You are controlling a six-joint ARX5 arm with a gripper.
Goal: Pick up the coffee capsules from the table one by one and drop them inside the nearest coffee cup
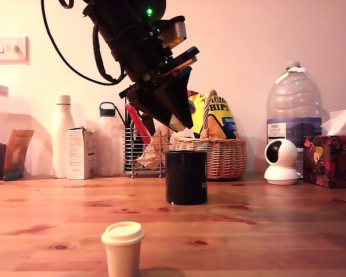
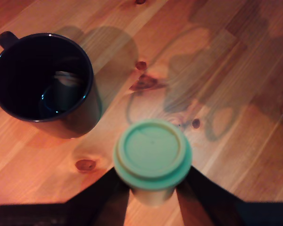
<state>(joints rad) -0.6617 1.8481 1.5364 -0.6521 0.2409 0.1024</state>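
My gripper (image 1: 176, 122) hangs above the black coffee cup (image 1: 186, 177), tilted down, and is shut on a coffee capsule (image 1: 177, 123). The wrist view has that capsule (image 2: 152, 153) lid-up between my two dark fingers (image 2: 102, 197), off the wooden table (image 2: 226, 70) and beside the cup (image 2: 41, 77), not over its mouth. A pale shape lies inside the cup; I cannot tell what it is. Another tan capsule (image 1: 123, 248) with a cream lid stands upright on the table (image 1: 265, 231) near the front edge, in front of the cup.
Behind the cup stand a wicker basket (image 1: 222, 157) with a crisps bag, a wire rack (image 1: 139, 153), two white bottles (image 1: 62, 135) and a carton (image 1: 81, 153). On the exterior view's right are a white camera (image 1: 281, 161), a large water bottle (image 1: 294, 109) and a tissue box (image 1: 331, 160).
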